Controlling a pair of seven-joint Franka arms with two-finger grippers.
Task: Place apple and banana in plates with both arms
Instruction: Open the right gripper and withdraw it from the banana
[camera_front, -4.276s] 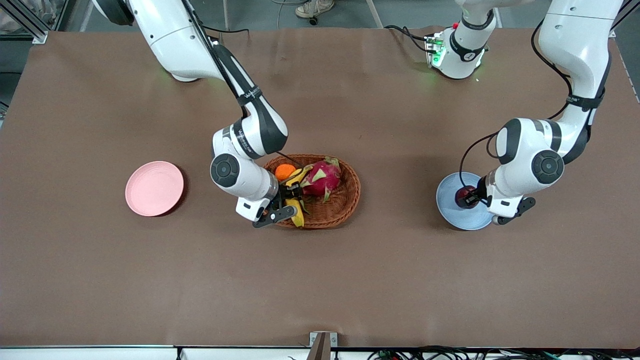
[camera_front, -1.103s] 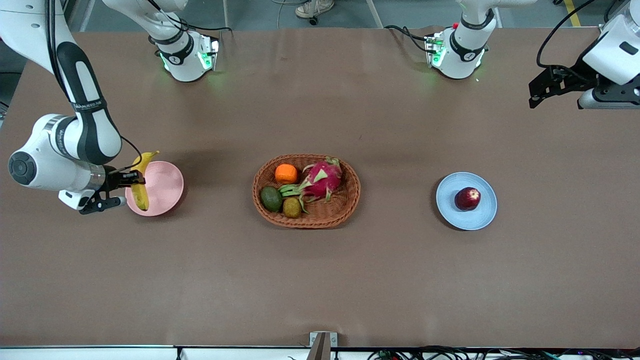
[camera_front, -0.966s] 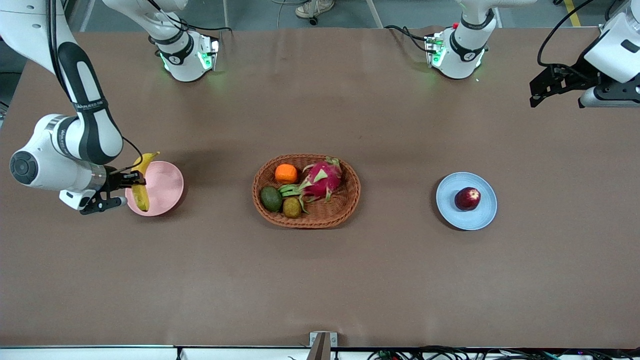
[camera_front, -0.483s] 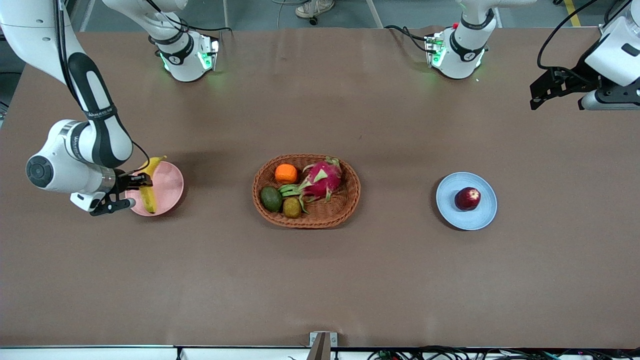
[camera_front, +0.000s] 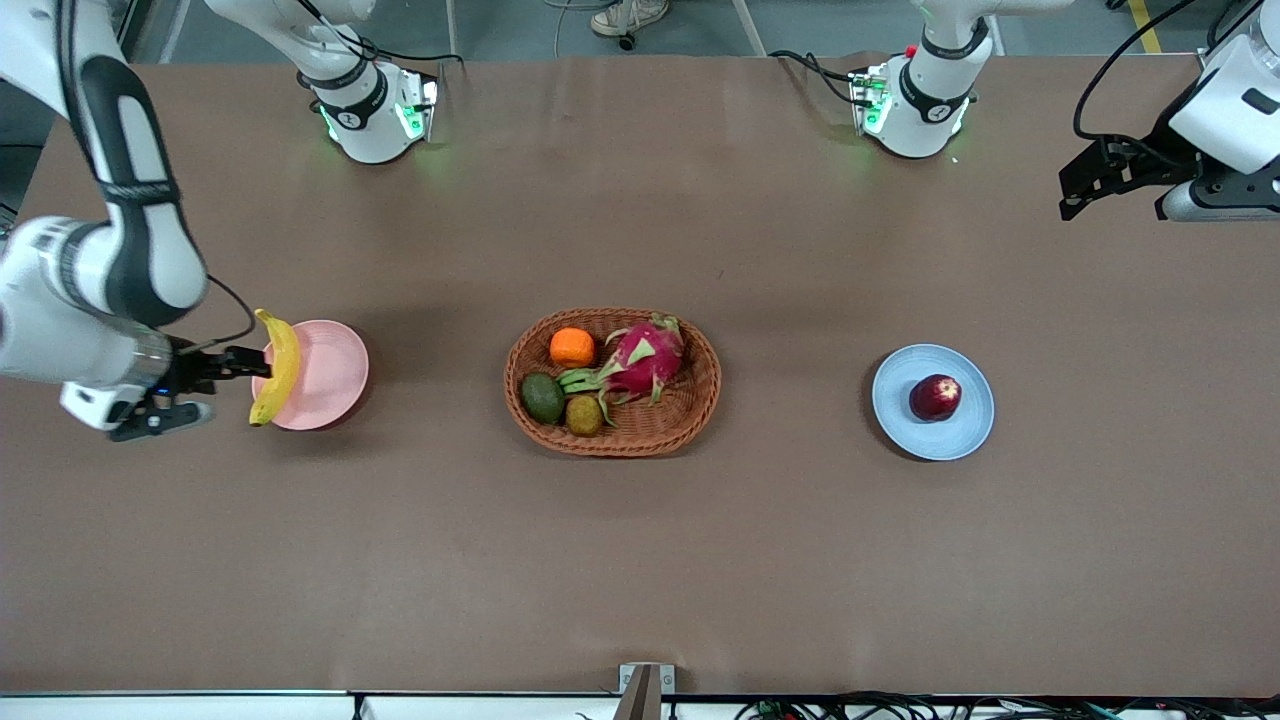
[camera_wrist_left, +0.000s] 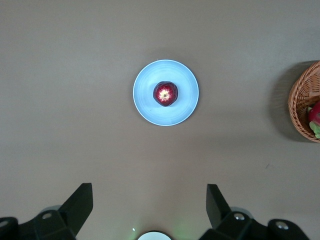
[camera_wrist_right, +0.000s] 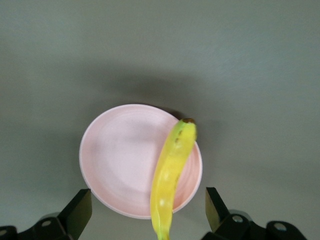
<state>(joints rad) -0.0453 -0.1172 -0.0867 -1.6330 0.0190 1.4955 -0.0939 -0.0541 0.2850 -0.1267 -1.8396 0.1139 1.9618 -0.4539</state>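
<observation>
Banana (camera_front: 276, 368) lies along the pink plate (camera_front: 325, 375) rim bc right gripper (camera_front: 195, 385) hangs beside it w/ jaws wide, left gripper (camera_front: 1085, 185) parked spread-open, apple (camera_front: 935, 397) sitting on blue plate (camera_front: 905, 415).

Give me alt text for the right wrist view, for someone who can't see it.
A yellow banana lies along one edge of a pale pink plate on a brown table, one tip on the rim and the other sticking out past it. The right claw is above it, open, with a finger showing on each side of the plate.
</observation>
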